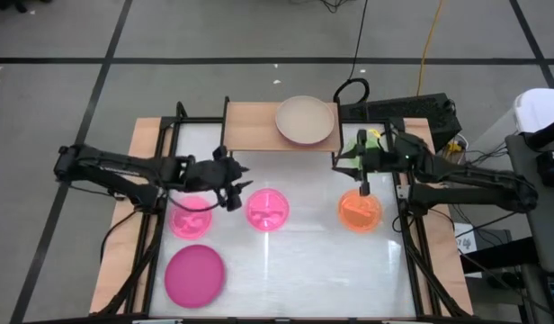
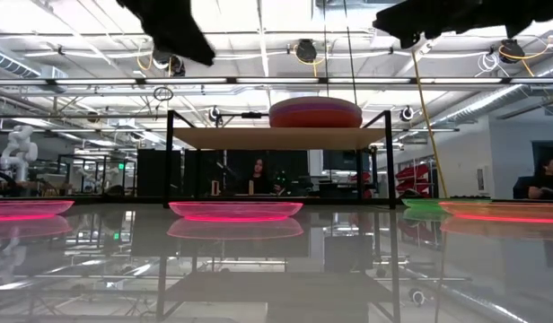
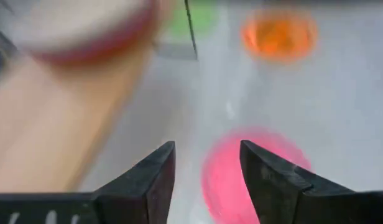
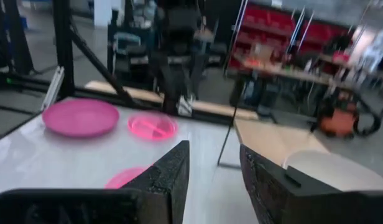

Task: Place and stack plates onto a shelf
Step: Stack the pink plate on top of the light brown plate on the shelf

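A stack of round plastic plates, beige on top (image 1: 305,120), sits at the right end of the small light-wood shelf on black metal legs (image 1: 250,126). On the table lie a flat magenta plate (image 1: 194,275), two translucent pink divided plates (image 1: 192,217) (image 1: 268,210), an orange divided plate (image 1: 360,211) and, near the shelf's right leg, a green one (image 3: 191,17).

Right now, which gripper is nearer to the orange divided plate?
Right. The right gripper hangs open over the far edge of the orange divided plate. The left gripper, also open, is across the table, between the two pink divided plates.
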Controlling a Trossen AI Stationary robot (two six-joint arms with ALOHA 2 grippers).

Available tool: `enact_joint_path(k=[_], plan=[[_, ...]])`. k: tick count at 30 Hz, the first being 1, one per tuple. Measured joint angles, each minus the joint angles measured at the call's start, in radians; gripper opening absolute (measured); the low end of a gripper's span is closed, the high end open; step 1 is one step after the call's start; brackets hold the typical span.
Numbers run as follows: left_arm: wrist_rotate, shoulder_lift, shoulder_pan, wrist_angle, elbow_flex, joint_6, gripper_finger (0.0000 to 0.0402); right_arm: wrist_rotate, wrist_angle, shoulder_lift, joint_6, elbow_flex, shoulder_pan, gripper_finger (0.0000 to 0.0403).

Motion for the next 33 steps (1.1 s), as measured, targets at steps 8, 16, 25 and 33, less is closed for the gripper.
enact_joint_path(k=[8,16,25,33], plan=[[0.405,0.078,-0.007,-0.33,0.086,-0.246,0.0186,0.001,0.11,-0.045,-0.008,-0.069,0.008,0.0123],[0.646,0.092,-0.093,-0.281,-0.138,-0.535,0.0186,0.0,0.098,-0.044,-0.004,-0.069,0.008,0.0123],[0.667,0.092,-0.252,-0.265,-0.286,-0.543,0.0186,0.0,0.093,-0.044,-0.004,-0.069,0.008,0.0123],[0.574,0.092,-0.289,-0.199,-0.295,-0.429,0.0186,0.0,0.093,-0.044,-0.003,-0.069,0.008,0.0123]])
